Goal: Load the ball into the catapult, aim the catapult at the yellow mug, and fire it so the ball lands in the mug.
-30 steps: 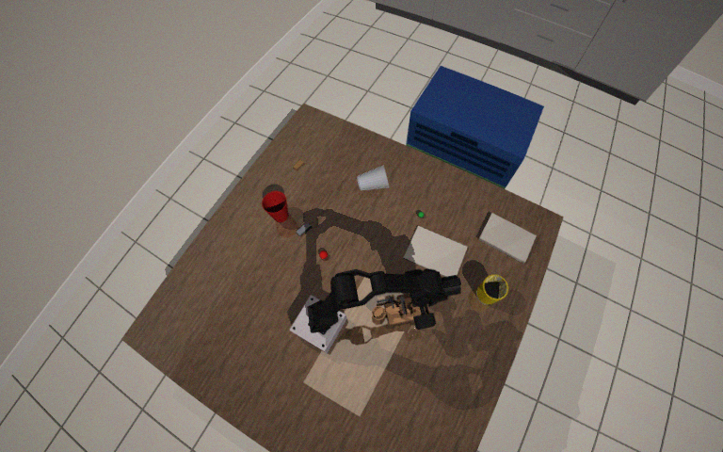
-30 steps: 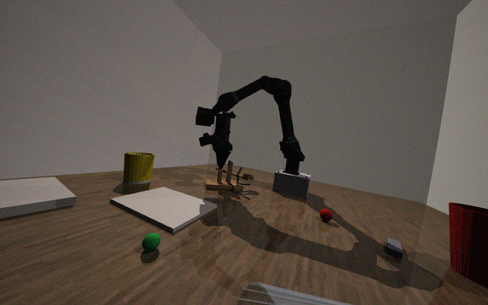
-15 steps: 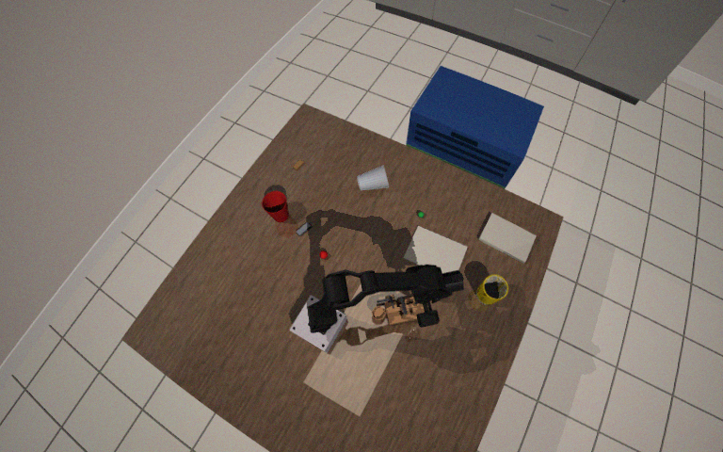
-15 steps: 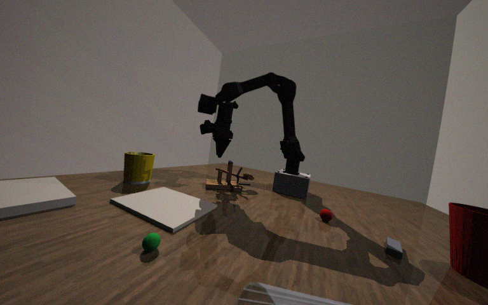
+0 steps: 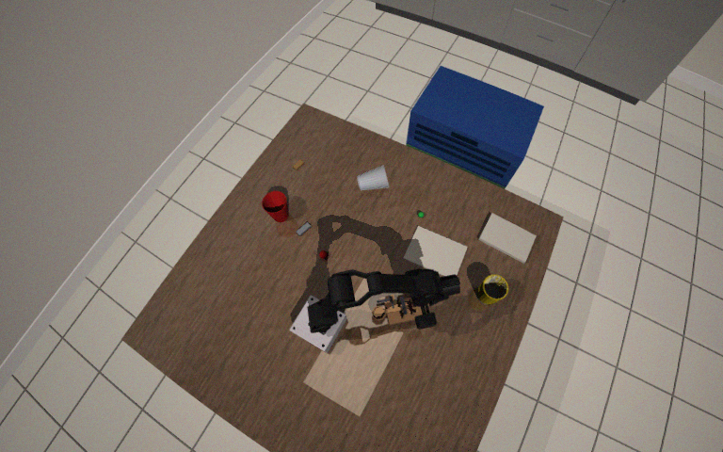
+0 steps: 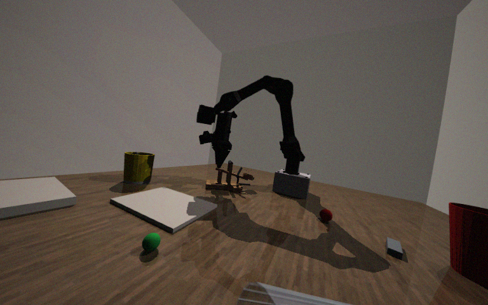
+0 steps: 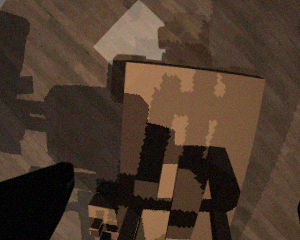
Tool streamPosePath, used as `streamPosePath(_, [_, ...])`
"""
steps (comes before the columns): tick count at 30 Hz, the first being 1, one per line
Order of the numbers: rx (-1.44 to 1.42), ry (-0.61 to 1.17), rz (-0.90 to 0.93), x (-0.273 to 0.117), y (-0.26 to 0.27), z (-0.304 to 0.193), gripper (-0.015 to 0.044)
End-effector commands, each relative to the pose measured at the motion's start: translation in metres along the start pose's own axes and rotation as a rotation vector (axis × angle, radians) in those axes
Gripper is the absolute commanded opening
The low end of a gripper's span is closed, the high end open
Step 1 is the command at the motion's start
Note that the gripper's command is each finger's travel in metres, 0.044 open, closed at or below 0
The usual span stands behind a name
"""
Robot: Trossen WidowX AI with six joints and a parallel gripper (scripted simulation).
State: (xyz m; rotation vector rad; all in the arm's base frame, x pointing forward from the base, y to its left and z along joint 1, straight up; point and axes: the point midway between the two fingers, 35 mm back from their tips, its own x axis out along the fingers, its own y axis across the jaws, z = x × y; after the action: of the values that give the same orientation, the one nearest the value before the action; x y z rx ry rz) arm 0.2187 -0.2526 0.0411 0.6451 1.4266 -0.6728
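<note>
The wooden catapult [image 5: 402, 316] [image 6: 223, 186] [image 7: 240, 115] stands on the table beyond the arm's base. Its throwing arm slopes slightly down to the cup end, which points toward the arm's base. I cannot tell whether the cup holds anything. My gripper [image 6: 219, 166] [image 7: 185, 184] is open and empty, pointing down just above the end of the catapult away from the cup. The yellow mug [image 5: 484, 296] [image 6: 138, 169] stands upright beyond that end. A red ball [image 5: 323, 255] [image 6: 325, 215] and a green ball [image 5: 421, 214] [image 6: 150, 241] lie on the table.
Two white slabs [image 5: 441, 252] [image 5: 508, 237] lie near the mug. A red cup [image 5: 277, 210] [image 6: 481, 245] stands beside a small grey block [image 5: 303, 228] [image 6: 394, 248]. A whitish cup [image 5: 374, 179] lies on its side, and a tan block [image 5: 298, 165] lies near the table's far edge.
</note>
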Motion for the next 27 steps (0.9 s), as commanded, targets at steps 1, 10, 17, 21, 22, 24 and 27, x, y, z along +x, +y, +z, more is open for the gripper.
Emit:
streamPosePath(1, [0.005, 0.017, 0.000, 0.012, 0.000, -0.003, 0.0440])
streamPosePath(10, [0.005, 0.017, 0.000, 0.026, 0.000, -0.004, 0.0440])
streamPosePath(17, [0.005, 0.017, 0.000, 0.038, 0.000, -0.004, 0.0440])
streamPosePath(21, [0.005, 0.017, 0.000, 0.044, 0.000, -0.005, 0.0440])
streamPosePath(22, [0.005, 0.017, 0.000, 0.046, 0.000, -0.005, 0.0440])
streamPosePath(24, [0.005, 0.017, 0.000, 0.049, 0.000, -0.005, 0.0440])
streamPosePath(27, [0.005, 0.017, 0.000, 0.053, 0.000, -0.006, 0.0440])
